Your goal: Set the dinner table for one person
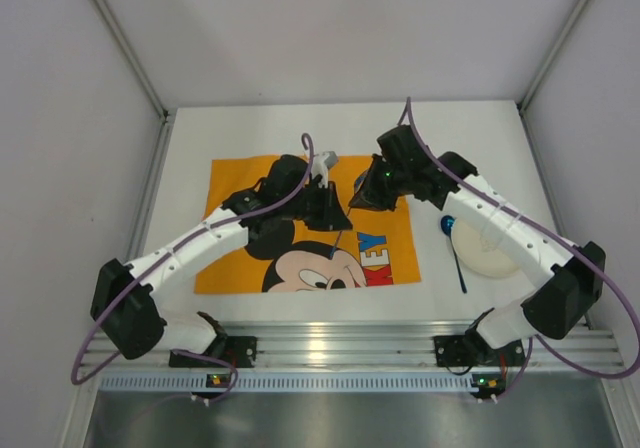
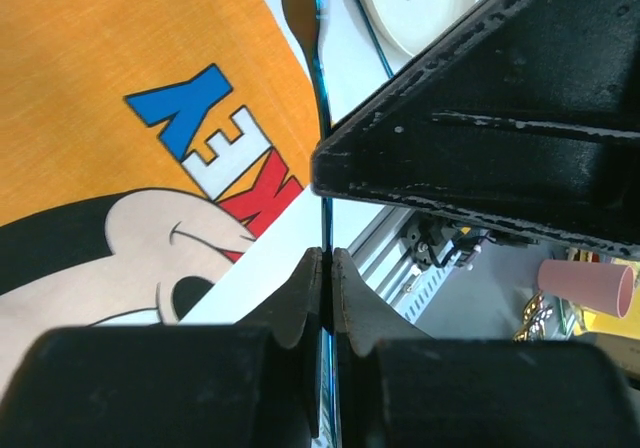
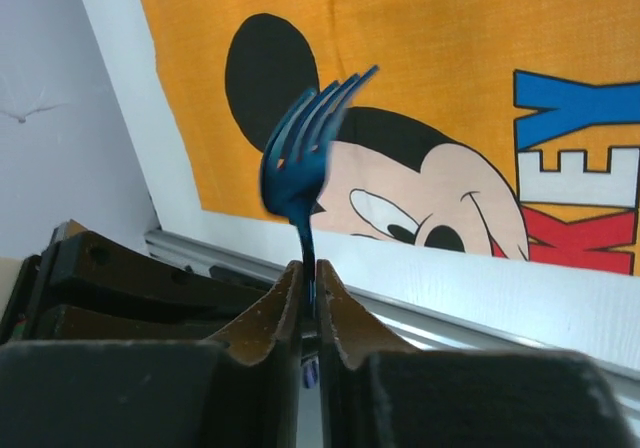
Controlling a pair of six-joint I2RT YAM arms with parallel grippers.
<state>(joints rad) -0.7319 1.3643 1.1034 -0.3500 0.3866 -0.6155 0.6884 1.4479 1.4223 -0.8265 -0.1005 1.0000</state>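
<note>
The white tabletop (image 1: 470, 128) fills a pale-walled enclosure, with a ribbed aluminium rail (image 1: 350, 343) along its near edge. An orange Mickey Mouse mat (image 1: 235, 183) lies left of centre, and a plate (image 1: 495, 258) and blue spoon (image 1: 458, 258) sit by the right edge. Above the mat, the left end effector (image 2: 327, 288) is clamped on a thin blue utensil (image 2: 298, 13), while the right end effector (image 3: 310, 298) pinches a blue fork (image 3: 300, 158).

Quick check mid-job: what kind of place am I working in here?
Probably a robot test cell, not a home: plain white enclosure panels in metal framing, a ribbed aluminium rail along the white table, and a staged Mickey mat.
</note>
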